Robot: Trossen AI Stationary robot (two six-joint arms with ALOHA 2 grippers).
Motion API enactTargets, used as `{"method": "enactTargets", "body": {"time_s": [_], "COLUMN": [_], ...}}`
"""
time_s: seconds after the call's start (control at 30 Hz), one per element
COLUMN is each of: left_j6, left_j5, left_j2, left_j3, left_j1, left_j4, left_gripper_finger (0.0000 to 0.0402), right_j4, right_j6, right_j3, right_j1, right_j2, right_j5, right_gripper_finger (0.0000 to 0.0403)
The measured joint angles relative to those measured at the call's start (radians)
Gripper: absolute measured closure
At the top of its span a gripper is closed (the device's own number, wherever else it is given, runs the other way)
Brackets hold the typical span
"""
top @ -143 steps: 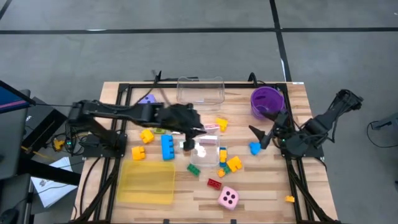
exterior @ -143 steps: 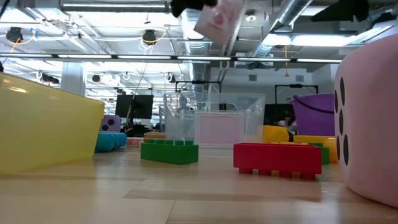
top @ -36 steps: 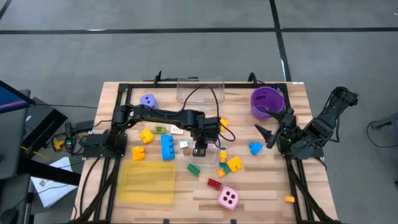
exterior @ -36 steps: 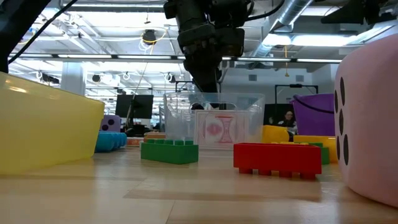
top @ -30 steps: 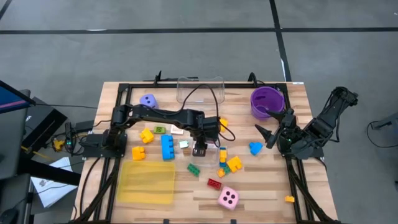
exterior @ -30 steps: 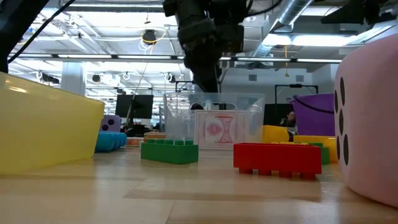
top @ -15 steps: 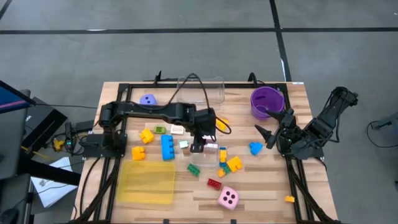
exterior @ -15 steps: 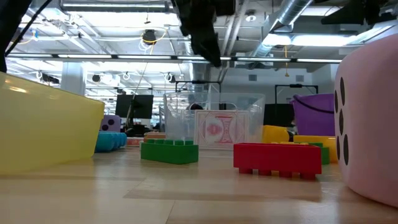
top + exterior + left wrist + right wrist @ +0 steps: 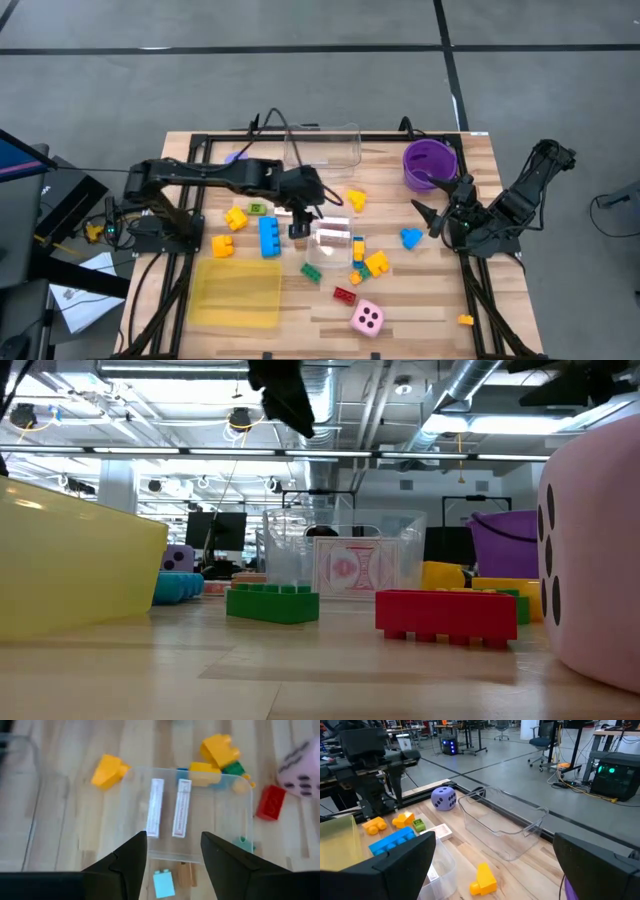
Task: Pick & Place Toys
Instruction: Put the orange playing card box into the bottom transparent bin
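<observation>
Small clear plastic box (image 9: pixel 200 815) at frame centre holding two upright playing cards (image 9: pixel 169 808), left gripper (image 9: pixel 172 851) fingers part-open above, empty, right gripper (image 9: pixel 424 214) fingers wide, empty.

Nothing here can be read. The pink die (image 9: pixel 367 318) shows only black pips. The two cards (image 9: pixel 169 814) in the clear box carry print too blurred to read.
</observation>
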Motion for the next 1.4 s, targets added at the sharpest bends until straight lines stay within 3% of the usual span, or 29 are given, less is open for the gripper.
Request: {"method": "enactTargets", "body": {"time_s": [0.23,0.37,0.5,0.57,0.73,0.87,1.4], "left_j6": [-0.156,-0.164,-0.219,-0.272,-0.452,-0.465,-0.601], "left_j5": [-0.151,-0.201,-0.364,-0.39,-0.315,-0.267,-0.235], "left_j2": [-0.134,-0.137,-0.138,-0.138,-0.138,-0.138,-0.022], "left_j3": [-0.192,-0.193,-0.185,-0.186,-0.21,-0.241,-0.417], "left_j1": [0.0,0.003,0.036,0.087,0.221,0.284,0.296], "left_j4": [0.146,0.155,0.168,0.136,0.091,0.097,0.199], "left_gripper_finger": [0.0171,0.0112,0.0039,0.0012,0.0023,0.0033,0.0002], "right_j4": [0.004,0.012,0.013,0.013,0.012,0.011,0.005], "right_j6": [0.0,-0.002,-0.002,-0.003,-0.006,-0.01,-0.01], "right_j3": [0.0,0.0,0.001,0.001,0.001,0.001,0.001], "right_j1": [0.0,0.0,0.0,0.0,0.0,0.0,0.0], "right_j2": [0.0,-0.002,-0.022,-0.027,-0.026,-0.026,-0.026], "right_j5": [0.003,0.005,0.008,0.008,0.004,0.002,0.0], "right_gripper_finger": [0.0007,0.0007,0.0007,0.0007,0.0007,0.0007,0.0007]}}
